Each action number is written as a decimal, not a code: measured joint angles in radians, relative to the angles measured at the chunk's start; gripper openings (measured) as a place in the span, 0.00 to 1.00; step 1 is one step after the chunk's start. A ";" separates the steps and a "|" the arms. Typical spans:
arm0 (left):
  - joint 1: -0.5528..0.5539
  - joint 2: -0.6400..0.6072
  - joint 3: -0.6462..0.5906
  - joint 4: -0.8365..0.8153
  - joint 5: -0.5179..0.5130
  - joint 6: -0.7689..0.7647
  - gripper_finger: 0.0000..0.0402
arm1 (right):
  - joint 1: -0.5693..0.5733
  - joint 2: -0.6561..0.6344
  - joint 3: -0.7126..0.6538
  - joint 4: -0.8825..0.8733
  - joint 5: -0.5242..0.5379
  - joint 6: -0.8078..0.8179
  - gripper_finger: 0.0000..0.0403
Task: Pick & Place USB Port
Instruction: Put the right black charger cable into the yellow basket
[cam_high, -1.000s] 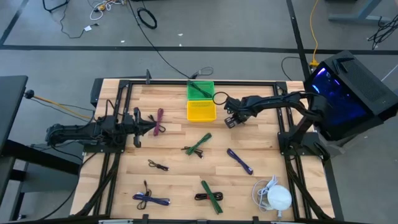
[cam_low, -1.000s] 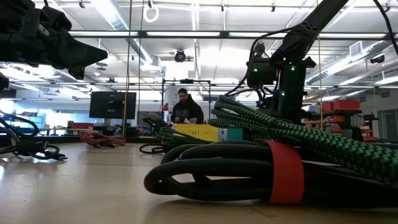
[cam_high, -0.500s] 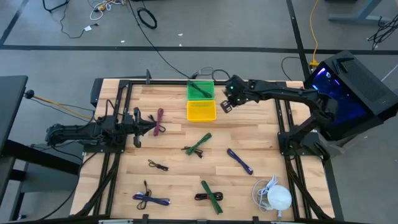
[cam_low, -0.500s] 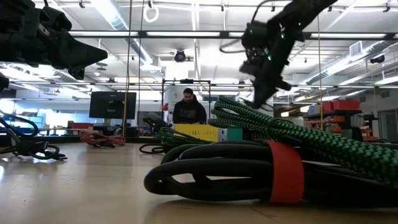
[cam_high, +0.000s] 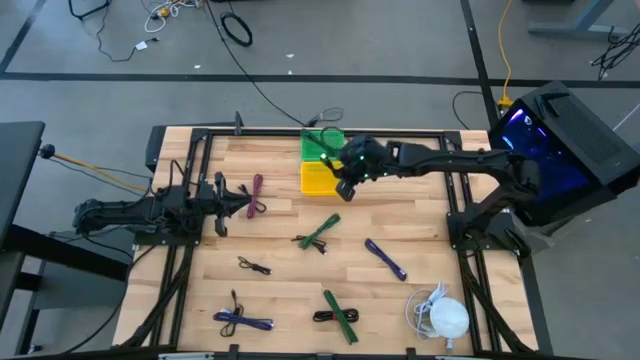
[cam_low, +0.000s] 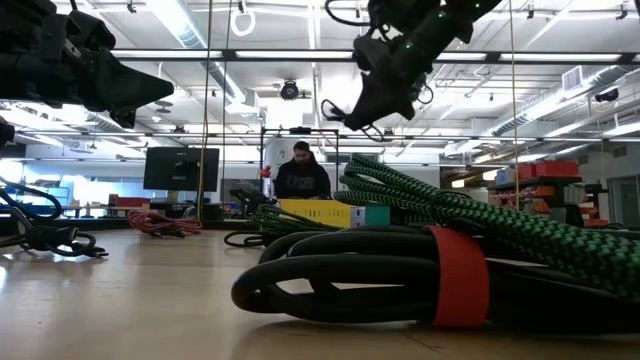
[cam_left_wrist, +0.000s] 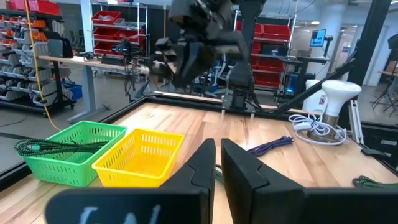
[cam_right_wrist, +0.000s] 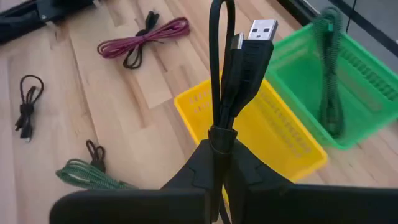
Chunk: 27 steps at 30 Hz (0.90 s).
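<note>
Now a bundled black USB cable (cam_right_wrist: 231, 68) is pinched by the right gripper (cam_right_wrist: 217, 163) above the yellow basket (cam_right_wrist: 283, 134); release should be delayed until it is centred over that basket, clear of its rim.

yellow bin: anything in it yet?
Empty. The yellow bin shows bare mesh; the black USB cable hangs above it in the right claw.

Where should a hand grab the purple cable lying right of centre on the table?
Grip the purple cable at mid-length, coming straight down, fingers across its width. It lies flat as a narrow diagonal bundle with bare wood on both long sides, so the middle is probably the most balanced hold.
</note>
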 joint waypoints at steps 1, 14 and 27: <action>0.000 0.000 0.000 0.000 0.000 0.000 0.07 | 0.008 0.014 0.000 0.007 0.005 -0.006 0.03; 0.000 0.000 0.000 0.000 -0.001 -0.003 0.07 | -0.012 0.156 0.000 0.084 0.014 -0.080 0.03; 0.000 0.026 0.000 0.000 -0.002 -0.002 0.07 | -0.014 0.227 0.001 0.159 0.068 -0.129 0.03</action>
